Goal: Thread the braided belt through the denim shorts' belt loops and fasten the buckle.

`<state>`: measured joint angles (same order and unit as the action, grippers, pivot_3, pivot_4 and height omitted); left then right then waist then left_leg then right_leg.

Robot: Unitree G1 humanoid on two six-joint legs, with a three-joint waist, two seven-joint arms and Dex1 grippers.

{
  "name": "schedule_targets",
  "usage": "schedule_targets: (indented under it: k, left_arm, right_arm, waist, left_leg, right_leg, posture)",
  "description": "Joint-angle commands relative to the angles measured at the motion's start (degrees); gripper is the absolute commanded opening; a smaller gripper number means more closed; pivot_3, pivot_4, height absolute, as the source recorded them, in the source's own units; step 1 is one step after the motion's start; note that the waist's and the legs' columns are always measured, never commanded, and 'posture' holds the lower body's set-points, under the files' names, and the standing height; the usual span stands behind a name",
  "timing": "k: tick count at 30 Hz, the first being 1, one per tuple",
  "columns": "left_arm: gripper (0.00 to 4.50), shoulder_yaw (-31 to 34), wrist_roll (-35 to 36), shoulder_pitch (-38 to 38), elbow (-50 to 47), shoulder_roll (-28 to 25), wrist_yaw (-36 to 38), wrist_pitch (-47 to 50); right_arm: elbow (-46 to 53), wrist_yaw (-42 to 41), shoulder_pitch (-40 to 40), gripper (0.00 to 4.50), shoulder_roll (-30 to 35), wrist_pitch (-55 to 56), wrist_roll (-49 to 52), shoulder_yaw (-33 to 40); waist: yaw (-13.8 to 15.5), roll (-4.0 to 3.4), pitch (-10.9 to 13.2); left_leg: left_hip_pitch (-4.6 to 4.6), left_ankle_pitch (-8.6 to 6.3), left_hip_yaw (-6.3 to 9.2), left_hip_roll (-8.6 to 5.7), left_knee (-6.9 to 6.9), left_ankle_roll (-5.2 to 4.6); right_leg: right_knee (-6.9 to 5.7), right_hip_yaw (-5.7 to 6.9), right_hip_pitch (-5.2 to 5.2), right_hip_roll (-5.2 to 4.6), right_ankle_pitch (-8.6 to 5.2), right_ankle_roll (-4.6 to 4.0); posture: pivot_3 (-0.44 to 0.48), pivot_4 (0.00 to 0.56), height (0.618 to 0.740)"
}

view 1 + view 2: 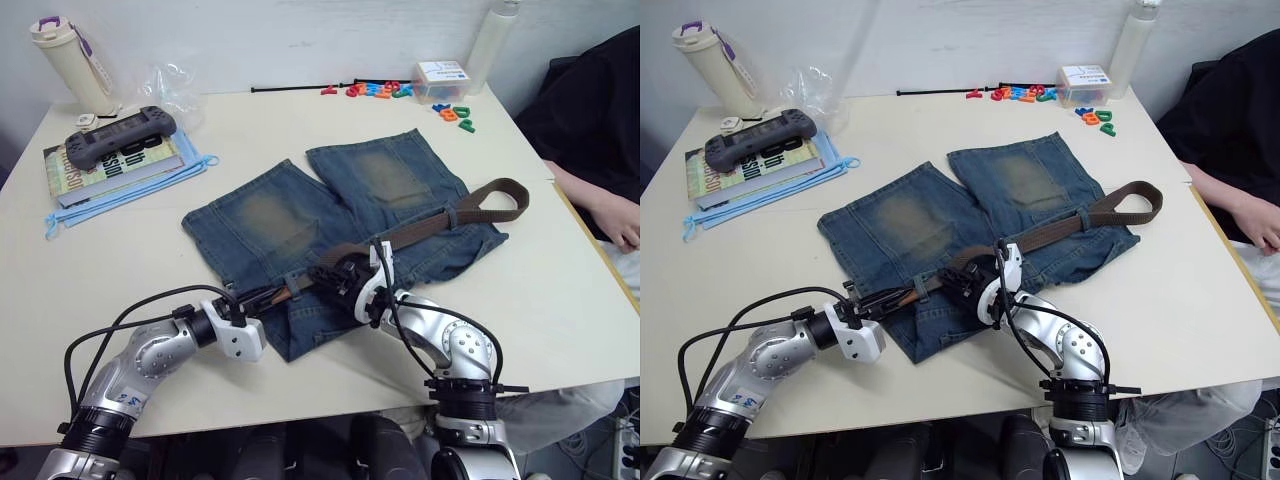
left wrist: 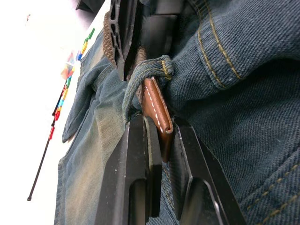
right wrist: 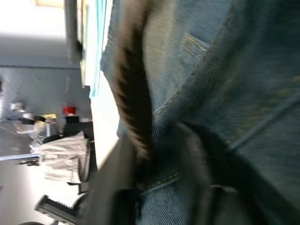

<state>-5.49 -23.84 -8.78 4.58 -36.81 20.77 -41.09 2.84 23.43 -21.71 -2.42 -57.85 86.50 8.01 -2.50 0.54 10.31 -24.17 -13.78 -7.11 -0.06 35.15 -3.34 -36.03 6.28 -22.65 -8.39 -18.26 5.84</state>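
Step in hand: drawing the leather tip (image 2: 157, 110) of the belt (image 1: 440, 222) out of a belt loop (image 2: 140, 82) on the shorts (image 1: 330, 215).
Doing it well: judging by the tight loop, pull along the waistband line, not upward, so the denim does not bunch; feed slack from the other side.
Left pincer (image 2: 159, 140): narrowly parted, clenched on the leather tip just where it leaves the loop; both black fingers (image 2: 136, 159) press the tab.
Right pincer (image 1: 335, 276): at the waistband, on the braided strap ahead of the loop; whether it clamps or only touches, cannot tell.
Shorts: flat mid-bench, legs toward the far edge.
Belt: runs across the waistband, looping back on itself toward the right edge; buckle not made out.
Risk: tip slipping back through.
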Motion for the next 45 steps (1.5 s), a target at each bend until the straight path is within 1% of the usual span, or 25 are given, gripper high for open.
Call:
schedule_targets:
  k: [1,2,3,4,6,8,9,11,14,16,18,20,22,23,24,26,29,31,32,33,38,40,45]
  left_arm:
    - [0.04,-0.36,-0.95,0.3,-0.72,-0.48,-0.85,-0.22]
    - [0.04,-0.38,-1.06,0.24,-0.7,-0.52,-0.92,-0.18]
    - [0.04,-0.42,-1.14,0.2,-0.7,-0.57,-0.98,-0.14]
    - [0.04,-0.46,-1.17,0.18,-0.7,-0.61,-1.06,-0.09]
    - [0.04,-0.52,-1.17,0.17,-0.53,-0.72,-1.18,-0.12]
    - [0.04,-0.59,-1.23,0.14,-0.19,-0.83,-1.29,-0.34]
    - [0.04,-0.66,-1.25,0.1,-0.01,-0.84,-1.34,-0.46]
    - [0.04,-0.77,-1.24,0.06,0.19,-0.85,-1.38,-0.59]
    - [0.04,-1.01,-1.15,-0.17,0.51,-0.85,-1.41,-0.7]
    - [0.04,-1.09,-1.13,-0.29,0.62,-0.89,-1.47,-0.75]
    - [0.04,-1.2,-1.0,-0.49,0.7,-0.88,-1.4,-0.76]
    - [0.04,-1.38,-0.93,-0.66,0.71,-0.86,-1.31,-0.8]
    - [0.04,-1.45,-0.82,-0.77,0.78,-0.91,-1.35,-0.79]
    - [0.04,-1.44,-0.88,-0.86,1.0,-1.03,-1.45,-0.95]
    - [0.04,-1.43,-0.94,-0.93,1.16,-1.11,-1.53,-1.08]
    - [0.04,-1.34,-0.97,-1.04,1.38,-1.25,-1.61,-1.24]
    - [0.04,-1.25,-0.87,-1.15,1.37,-1.28,-1.58,-1.16]
    - [0.04,-1.29,-0.88,-1.16,1.3,-1.25,-1.62,-1.24]
    - [0.04,-1.32,-0.96,-1.15,1.26,-1.24,-1.67,-1.3]
    - [0.04,-1.35,-1.07,-1.11,1.27,-1.21,-1.76,-1.37]
    - [0.04,-1.09,-1.74,-0.94,1.06,-1.46,-2.21,-1.43]
    - [0.04,-0.21,-1.49,-0.41,0.27,-2.29,-2.17,-1.23]
    - [0.04,2.51,0.5,1.62,-1.32,-5.45,-2.03,-1.41]
  right_arm:
    - [6.31,2.7,1.96,3.42,2.67,-0.53,5.0,0.82]
    - [8.12,3.47,3.05,3.68,4.18,-0.61,6.38,1.19]
    - [10.04,4.06,4.14,4.13,6.21,-0.89,7.24,1.37]
    - [11.63,4.43,5.03,4.46,8.2,-1.13,7.76,1.28]
    - [15.5,3.94,6.74,4.46,12.69,-1.22,8.71,1.66]
    - [20.35,1.4,7.39,4.46,18.37,-2.14,8.48,2.37]
    - [23.57,-1.75,7.64,4.46,22.93,-3.88,5.01,2.11]
    - [27.55,-6.17,8.18,4.46,29.04,-5.64,-0.75,1.17]
    - [32.24,-11.62,9.22,4.46,36.94,-3.14,-10.49,-0.21]
    - [33.27,-14.12,9.69,4.46,39.8,-1.41,-15.63,-1.53]
    - [33.29,-17.96,10.26,4.46,43.2,1.51,-25.14,-5.79]
    - [32.07,-20.54,10.66,4.46,43.59,4.23,-31.37,-8.53]
    - [30.92,-22.06,10.55,4.46,42.47,5.82,-35.01,-9.98]
    - [30.46,-22.59,10.36,4.23,42.05,6.51,-36.99,-10.67]
    - [30.14,-23.11,10.27,3.9,41.66,7.01,-38.59,-11.1]
    - [29.31,-23.96,10.22,3.14,41.16,7.57,-41.94,-11.97]
    - [28.3,-25.42,10.16,1.65,39.58,7.5,-44.3,-12.26]
    - [26.35,-25.46,9.42,0.75,38.57,5.85,-46.7,-13.63]
    - [25.3,-25.65,8.93,0.19,38.1,4.6,-47.7,-14.72]
    - [24.57,-25.82,8.46,0.03,37.52,3.52,-48.47,-15.59]
    - [21.68,-25.82,6.5,0.03,33.1,-0.53,-50.92,-16.38]
    - [20.83,-25.97,6.07,0.03,32.06,-1.5,-52.08,-15.86]
    - [20.09,-26.75,5.53,0.03,30.55,-3.58,-53.98,-14.0]
  waist:
    - [0.05,0.0,0.0]
    - [0.19,0.0,0.0]
    - [0.34,0.0,0.0]
    - [0.46,0.0,0.0]
    - [0.56,0.0,0.0]
    - [0.63,0.0,0.0]
    - [0.7,0.0,0.0]
    - [0.79,-0.02,0.01]
    - [0.86,-0.02,0.02]
    - [0.97,-0.04,0.03]
    - [1.0,-0.03,0.03]
    - [1.08,-0.03,0.03]
    - [1.11,-0.03,0.03]
    - [1.1,-0.03,0.03]
    - [1.08,-0.03,0.03]
    - [1.05,-0.03,0.03]
    - [1.01,-0.03,0.03]
    - [0.94,-0.03,0.03]
    - [0.92,-0.02,0.03]
    - [0.92,0.0,0.01]
    - [0.73,0.28,-0.16]
    - [0.61,0.43,-0.25]
    - [0.35,0.47,-0.27]
  left_leg:
    - [0.0,0.0,0.0,0.0,0.0,0.0]
    - [0.0,-0.01,0.0,0.0,0.0,0.0]
    - [0.0,-0.01,0.0,0.0,0.0,0.01]
    - [-0.01,-0.02,0.01,0.0,0.0,0.01]
    - [-0.01,-0.05,0.0,-0.01,0.0,0.01]
    - [-0.01,-0.08,0.0,-0.01,0.0,0.05]
    - [-0.01,-0.08,0.0,0.0,0.01,0.05]
    - [-0.01,-0.09,0.0,-0.01,0.01,0.06]
    - [-0.01,-0.07,0.0,0.0,0.03,0.03]
    - [-0.01,-0.04,0.03,0.02,0.05,-0.01]
    - [0.0,-0.03,0.02,0.03,0.07,-0.02]
    - [0.0,-0.03,0.02,0.03,0.09,-0.01]
    - [0.0,-0.02,0.02,0.02,0.09,-0.02]
    - [0.0,-0.01,0.02,0.01,0.09,-0.02]
    - [0.0,0.0,0.02,0.01,0.1,-0.03]
    - [0.0,0.01,0.02,0.01,0.14,-0.04]
    - [0.01,0.01,0.03,0.02,0.16,-0.04]
    - [0.01,0.01,0.03,0.02,0.16,-0.04]
    - [0.03,0.01,0.03,0.02,0.17,-0.04]
    - [0.03,0.01,0.03,0.03,0.19,-0.04]
    - [0.12,-0.05,0.06,0.07,0.24,0.06]
    - [0.15,-0.11,0.06,0.1,0.24,0.17]
    - [0.18,-0.15,0.05,0.23,0.25,0.27]
  right_leg:
    - [0.0,0.0,0.0,0.0,0.0,0.0]
    - [0.02,0.0,0.0,-0.01,0.0,0.0]
    - [0.03,0.0,0.0,-0.02,0.0,0.0]
    - [0.04,0.0,0.0,-0.03,0.0,0.0]
    - [0.09,-0.01,0.01,-0.04,0.0,0.01]
    - [0.15,-0.01,0.01,-0.04,0.0,0.01]
    - [0.15,-0.01,0.0,-0.04,0.0,0.01]
    - [0.14,-0.01,0.0,-0.04,0.0,0.01]
    - [0.14,-0.01,-0.01,-0.06,0.0,0.01]
    - [0.18,0.06,0.02,-0.04,0.0,0.01]
    - [0.17,0.08,0.04,-0.03,0.0,0.01]
    - [0.17,0.1,0.05,-0.04,0.0,0.02]
    - [0.19,0.11,0.06,-0.04,0.0,0.02]
    - [0.18,0.11,0.07,-0.04,0.0,0.03]
    - [0.18,0.12,0.08,-0.04,0.01,0.03]
    - [0.16,0.12,0.08,-0.04,0.01,0.04]
    - [0.14,0.13,0.09,-0.03,0.01,0.04]
    - [0.13,0.13,0.09,-0.03,0.01,0.04]
    - [0.12,0.13,0.1,-0.02,0.01,0.04]
    - [0.1,0.12,0.11,-0.03,0.01,0.04]
    - [0.06,0.12,0.18,-0.02,0.02,0.04]
    - [0.04,0.12,0.19,-0.01,0.02,0.03]
    - [0.04,0.25,0.19,-0.01,0.08,-0.05]
  posture:
    - [0.0,0.15,0.718]
    - [0.0,0.15,0.718]
    - [0.0,0.15,0.718]
    - [0.0,0.15,0.718]
    - [0.0,0.15,0.718]
    - [0.0,0.15,0.718]
    - [0.0,0.15,0.718]
    - [0.0,0.15,0.718]
    - [0.0,0.15,0.718]
    - [0.0,0.15,0.718]
    - [0.0,0.15,0.718]
    - [0.0,0.15,0.718]
    - [0.0,0.15,0.718]
    - [0.0,0.15,0.718]
    - [0.0,0.15,0.718]
    - [0.0,0.15,0.718]
    - [0.0,0.15,0.718]
    - [0.0,0.15,0.718]
    - [0.0,0.15,0.718]
    - [0.0,0.15,0.718]
    - [0.0,0.15,0.718]
    - [0.0,0.15,0.718]
    - [0.0,0.15,0.718]
